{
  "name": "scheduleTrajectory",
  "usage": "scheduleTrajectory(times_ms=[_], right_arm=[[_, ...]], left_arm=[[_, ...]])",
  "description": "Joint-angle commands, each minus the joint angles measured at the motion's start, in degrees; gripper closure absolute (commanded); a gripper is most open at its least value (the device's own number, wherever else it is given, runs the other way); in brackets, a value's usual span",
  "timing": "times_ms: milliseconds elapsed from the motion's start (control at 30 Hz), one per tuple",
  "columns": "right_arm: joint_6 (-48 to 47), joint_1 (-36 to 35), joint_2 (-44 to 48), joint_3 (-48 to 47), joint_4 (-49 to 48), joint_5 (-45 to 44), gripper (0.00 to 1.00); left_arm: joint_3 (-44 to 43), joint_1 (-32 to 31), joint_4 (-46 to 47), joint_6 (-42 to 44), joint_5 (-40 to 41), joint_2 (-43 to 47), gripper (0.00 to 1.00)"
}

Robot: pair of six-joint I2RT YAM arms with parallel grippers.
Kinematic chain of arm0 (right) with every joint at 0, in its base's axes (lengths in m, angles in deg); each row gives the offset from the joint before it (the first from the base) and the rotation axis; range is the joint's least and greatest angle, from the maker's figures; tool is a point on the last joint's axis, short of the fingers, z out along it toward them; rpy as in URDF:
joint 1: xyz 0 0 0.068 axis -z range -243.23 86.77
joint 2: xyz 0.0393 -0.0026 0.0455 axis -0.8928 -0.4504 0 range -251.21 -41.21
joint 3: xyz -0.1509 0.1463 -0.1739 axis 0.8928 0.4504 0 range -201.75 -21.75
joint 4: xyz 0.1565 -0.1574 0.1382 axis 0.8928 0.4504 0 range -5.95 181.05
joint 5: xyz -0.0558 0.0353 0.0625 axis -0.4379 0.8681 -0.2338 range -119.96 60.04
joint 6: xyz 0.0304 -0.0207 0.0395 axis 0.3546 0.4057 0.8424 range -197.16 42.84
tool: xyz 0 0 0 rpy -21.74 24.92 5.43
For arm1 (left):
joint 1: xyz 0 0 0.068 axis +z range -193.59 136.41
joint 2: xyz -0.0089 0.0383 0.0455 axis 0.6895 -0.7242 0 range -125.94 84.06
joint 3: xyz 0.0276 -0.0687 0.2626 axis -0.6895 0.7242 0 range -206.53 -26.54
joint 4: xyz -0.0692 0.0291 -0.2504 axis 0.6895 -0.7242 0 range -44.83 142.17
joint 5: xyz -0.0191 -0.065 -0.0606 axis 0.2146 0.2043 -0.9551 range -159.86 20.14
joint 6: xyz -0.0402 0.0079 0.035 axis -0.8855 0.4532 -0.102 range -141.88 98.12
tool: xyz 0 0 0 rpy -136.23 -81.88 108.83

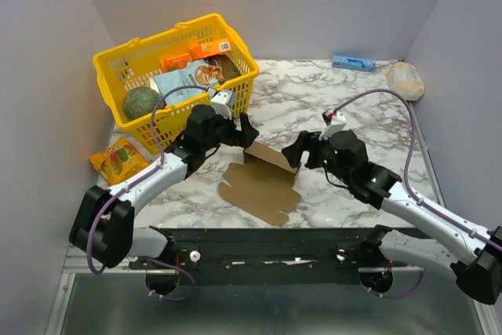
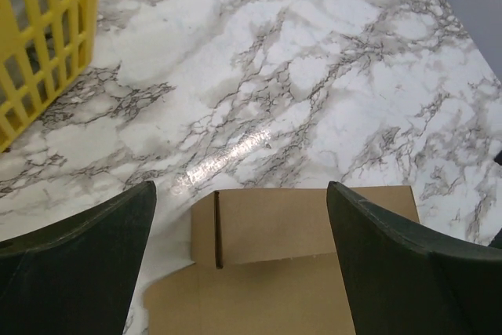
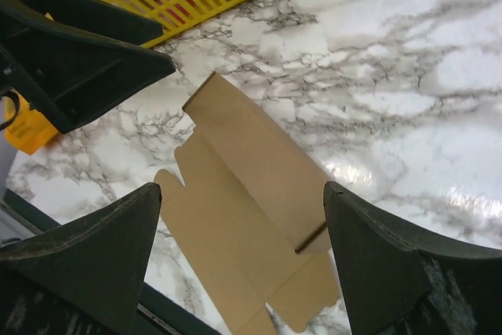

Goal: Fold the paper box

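The paper box [image 1: 263, 186] lay mostly flat on the desk [image 1: 345, 107], just beside the yellow basket [image 1: 176, 76], with one panel raised. The left gripper [image 1: 248, 129] and right gripper [image 1: 295, 149] flanked that panel, jaws spread and holding nothing, seemingly placed to work the fold.

White shells and black joints on left arm [image 1: 149, 182] and right arm [image 1: 427, 208]. Purple cables [image 1: 378, 91] looping to white wrist plugs [image 1: 336, 121]. Black wedge-shaped fingers [image 2: 78, 268]. Black base rail [image 1: 267, 245] dotted with pale screws [image 1: 194, 256].
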Motion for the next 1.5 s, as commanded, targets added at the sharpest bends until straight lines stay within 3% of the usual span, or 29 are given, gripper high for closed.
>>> scheduleTrajectory(times_ms=[0,133,267,533,767,967,1100,1467], right_arm=[[-19.8,0.2,-6.2,-6.2,2.4,8.3,0.08],[-26.8,-1.3,-16.2,-11.6,6.6,10.7,0.08],[-31.2,-4.3,-21.5,-14.0,7.2,5.7,0.08],[-36.0,-5.5,-29.3,-16.9,6.9,0.9,0.08],[-34.5,-5.4,-35.0,-19.1,8.1,-1.2,0.11],[-26.6,-4.6,-38.3,-21.2,12.6,-7.9,0.25],[-20.4,-1.1,-37.2,-20.0,12.5,0.6,0.35],[-6.9,13.1,-38.0,-11.0,4.8,23.7,0.33]], left_arm=[[0.2,2.0,-5.9,-1.8,6.4,7.1,0.01],[1.2,6.6,-13.5,-4.5,6.5,14.5,0.01],[-1.0,9.3,-21.9,-4.6,6.8,20.5,0.01],[-12.2,10.5,-36.4,3.9,4.8,23.7,0.01],[-12.5,10.5,-32.9,6.4,8.9,24.6,0.01],[-8.7,10.5,-29.6,8.0,10.4,26.7,0.01],[-7.6,10.5,-29.4,8.6,11.3,27.4,0.01],[-7.4,10.6,-28.3,7.1,7.6,29.2,0.01]])
